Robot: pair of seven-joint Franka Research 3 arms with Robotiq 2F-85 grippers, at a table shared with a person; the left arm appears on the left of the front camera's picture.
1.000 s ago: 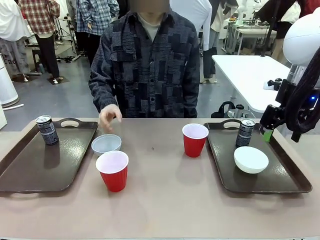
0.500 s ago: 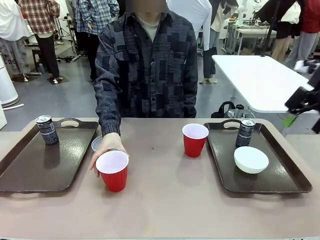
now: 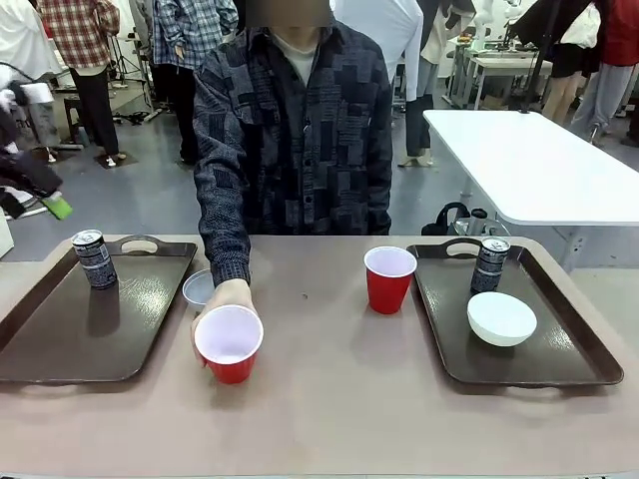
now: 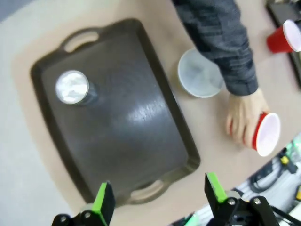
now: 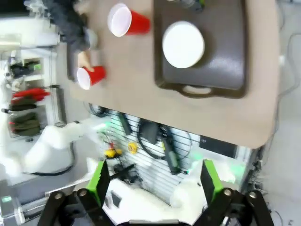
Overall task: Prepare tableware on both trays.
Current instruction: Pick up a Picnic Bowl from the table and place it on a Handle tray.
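**Person's hand closes round the near red cup**

The left gripper hangs high over the left tray, jaws spread wide and empty. That tray carries only a dark can at its far left corner. Just off its right rim, on bare table, sits a small white bowl. Nearer the robot is the held cup, tipped toward the camera. A second red cup stands upright mid-table, just beside the right tray, which has its own can and bowl. The right gripper, high above, is wide and empty too. The cups look light, thin-walled and easily crushed or tipped. A gentle pinch across the rim, or low around the body, seems safest.
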